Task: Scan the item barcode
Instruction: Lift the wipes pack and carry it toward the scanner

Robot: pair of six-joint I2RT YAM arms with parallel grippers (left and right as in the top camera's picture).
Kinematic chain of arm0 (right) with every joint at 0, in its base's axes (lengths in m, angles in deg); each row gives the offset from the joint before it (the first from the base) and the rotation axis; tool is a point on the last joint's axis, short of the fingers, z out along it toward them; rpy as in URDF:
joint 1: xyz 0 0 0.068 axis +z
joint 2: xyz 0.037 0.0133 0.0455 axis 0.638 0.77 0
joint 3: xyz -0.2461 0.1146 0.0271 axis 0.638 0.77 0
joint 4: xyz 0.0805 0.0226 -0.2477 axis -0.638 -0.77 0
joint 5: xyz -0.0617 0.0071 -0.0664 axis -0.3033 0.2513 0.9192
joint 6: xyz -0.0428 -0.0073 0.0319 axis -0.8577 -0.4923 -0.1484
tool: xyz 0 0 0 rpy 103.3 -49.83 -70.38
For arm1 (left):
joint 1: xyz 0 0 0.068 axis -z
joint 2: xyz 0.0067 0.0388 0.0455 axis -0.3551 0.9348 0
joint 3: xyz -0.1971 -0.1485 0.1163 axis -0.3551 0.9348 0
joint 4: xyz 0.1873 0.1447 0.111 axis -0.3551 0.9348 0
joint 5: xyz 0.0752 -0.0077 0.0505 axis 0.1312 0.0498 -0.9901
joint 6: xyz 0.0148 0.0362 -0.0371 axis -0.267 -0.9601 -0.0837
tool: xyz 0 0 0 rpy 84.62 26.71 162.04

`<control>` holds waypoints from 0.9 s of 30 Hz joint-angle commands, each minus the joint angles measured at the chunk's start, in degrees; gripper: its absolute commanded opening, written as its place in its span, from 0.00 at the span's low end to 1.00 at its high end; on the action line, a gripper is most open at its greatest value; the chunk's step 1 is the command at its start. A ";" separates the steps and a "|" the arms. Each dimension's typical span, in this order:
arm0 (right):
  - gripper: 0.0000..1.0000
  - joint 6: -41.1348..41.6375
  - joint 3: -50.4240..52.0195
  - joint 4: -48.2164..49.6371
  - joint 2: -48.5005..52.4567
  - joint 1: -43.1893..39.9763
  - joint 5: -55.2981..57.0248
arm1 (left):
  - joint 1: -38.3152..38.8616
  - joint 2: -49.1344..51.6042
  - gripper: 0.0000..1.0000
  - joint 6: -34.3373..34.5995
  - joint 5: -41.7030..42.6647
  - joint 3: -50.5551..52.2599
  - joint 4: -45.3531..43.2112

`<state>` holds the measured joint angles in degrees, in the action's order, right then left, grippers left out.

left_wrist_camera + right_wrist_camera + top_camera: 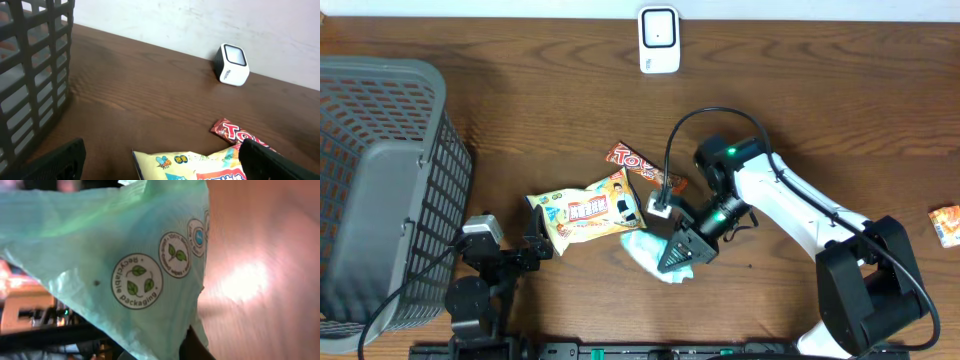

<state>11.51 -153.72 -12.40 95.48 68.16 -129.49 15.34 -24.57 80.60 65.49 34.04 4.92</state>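
Note:
A pale mint-green packet (pixel 642 248) is held in the air just right of the table's middle, and my right gripper (pixel 672 262) is shut on its near end. The right wrist view is filled by this packet (pixel 135 280), with round "Recyclable packaging" marks on it, and one dark fingertip (pixel 195 347) shows at its lower edge. No barcode shows on the face in view. The white scanner (pixel 659 40) stands at the far edge, well away from the packet. My left gripper (pixel 167 167) is open at the front left, its fingers to the left of a yellow snack bag (pixel 200 165) without touching it.
A red chocolate bar (pixel 638 165) lies behind the yellow snack bag (pixel 590 210). A grey mesh basket (pixel 380 190) fills the left side. An orange packet (pixel 946 224) sits at the right edge. The scanner (pixel 233 65) stands against the wall.

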 commanded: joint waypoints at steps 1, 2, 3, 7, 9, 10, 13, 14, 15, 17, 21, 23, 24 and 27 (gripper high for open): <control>0.01 -21.94 0.20 -4.68 0.22 0.13 -14.43 | 0.17 -0.15 0.98 0.52 0.33 1.33 0.63; 0.01 -22.21 0.20 -5.84 0.22 0.15 -15.37 | 0.17 -0.15 0.98 0.52 0.33 1.33 0.63; 0.01 -22.21 0.20 -7.39 0.22 0.15 -16.61 | 0.17 -0.15 0.98 0.52 0.33 1.33 0.63; 0.01 -22.56 0.20 -12.66 0.22 0.26 -21.64 | 0.17 -0.15 0.98 0.52 0.33 1.33 0.63; 0.01 -23.43 0.20 -14.25 0.22 0.46 -22.29 | 0.17 -0.15 0.98 0.52 0.33 1.33 0.63; 0.01 -24.37 0.20 -14.97 0.22 0.48 -22.40 | 0.17 -0.15 0.98 0.52 0.33 1.33 0.63; 0.01 -25.49 0.20 -15.15 0.22 0.46 -23.47 | 0.17 -0.15 0.98 0.52 0.33 1.33 0.63; 0.01 -26.27 0.20 -15.06 0.22 0.39 -24.52 | 0.17 -0.15 0.98 0.52 0.33 1.33 0.63; 0.01 -26.43 0.20 -14.69 0.22 0.22 -24.96 | 0.17 -0.15 0.98 0.52 0.33 1.33 0.63; 0.01 -26.43 0.20 -14.21 0.22 -0.31 -24.94 | 0.17 -0.15 0.98 0.52 0.33 1.33 0.63; 0.01 -26.40 0.20 -14.19 0.22 -1.25 -24.92 | 0.17 -0.15 0.98 0.52 0.33 1.33 0.63; 0.01 -26.43 0.20 -14.10 0.22 -1.53 -24.87 | 0.17 -0.15 0.98 0.52 0.33 1.33 0.63; 0.01 -26.73 0.20 -14.05 0.22 -1.60 -24.83 | 0.17 -0.15 0.98 0.52 0.33 1.33 0.63; 0.01 -28.59 0.17 -14.10 0.22 -1.84 -24.37 | 0.17 -0.15 0.98 0.52 0.33 1.33 0.63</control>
<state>-14.04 -153.59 -26.63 95.52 67.30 -151.81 15.34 -24.57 80.60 65.49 34.04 4.92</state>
